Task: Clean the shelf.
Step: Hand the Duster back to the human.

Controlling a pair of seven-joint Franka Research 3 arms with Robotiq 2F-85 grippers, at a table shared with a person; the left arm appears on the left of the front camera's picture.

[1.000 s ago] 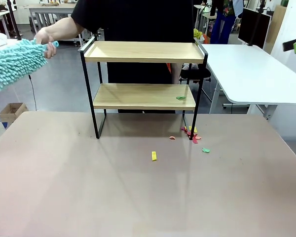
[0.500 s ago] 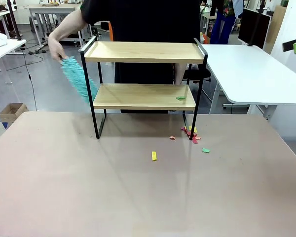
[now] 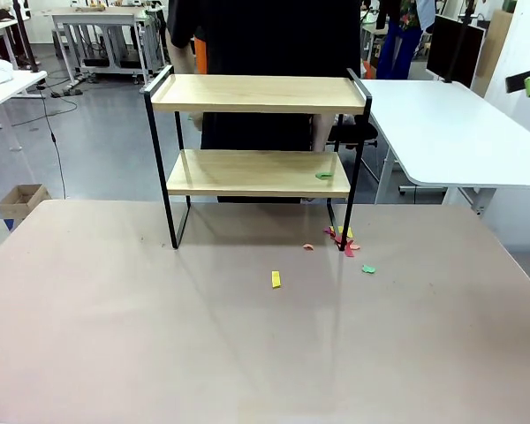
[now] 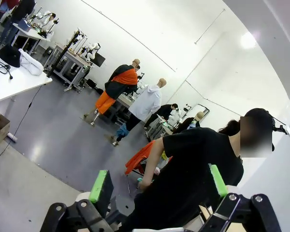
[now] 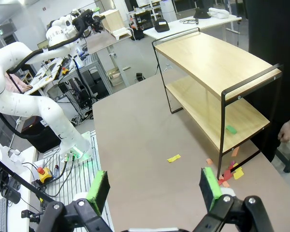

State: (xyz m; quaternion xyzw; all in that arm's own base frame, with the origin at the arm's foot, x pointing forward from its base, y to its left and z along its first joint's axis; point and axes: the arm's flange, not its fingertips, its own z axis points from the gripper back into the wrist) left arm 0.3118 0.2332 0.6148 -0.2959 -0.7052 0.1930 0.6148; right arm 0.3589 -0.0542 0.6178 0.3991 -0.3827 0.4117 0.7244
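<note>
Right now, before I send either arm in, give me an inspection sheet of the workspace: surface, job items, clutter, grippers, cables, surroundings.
Surface: brownish-grey matte table, bare toward the robot's side.
Job's things: two-tier rack with light wooden boards in a thin black metal frame stands upright at the far side; one green scrap lies on the lower board's right end; upper board bare.
Clutter: yellow paper strip on the table; pink, orange and yellow scraps around the rack's right front leg; another green bit beside them.
Grippers: left gripper open, holding nothing; right gripper open, holding nothing, above the table.
Cables: black cable hanging off the white side table.
Surroundings: person in black standing behind the rack; cardboard box on the floor.
</note>
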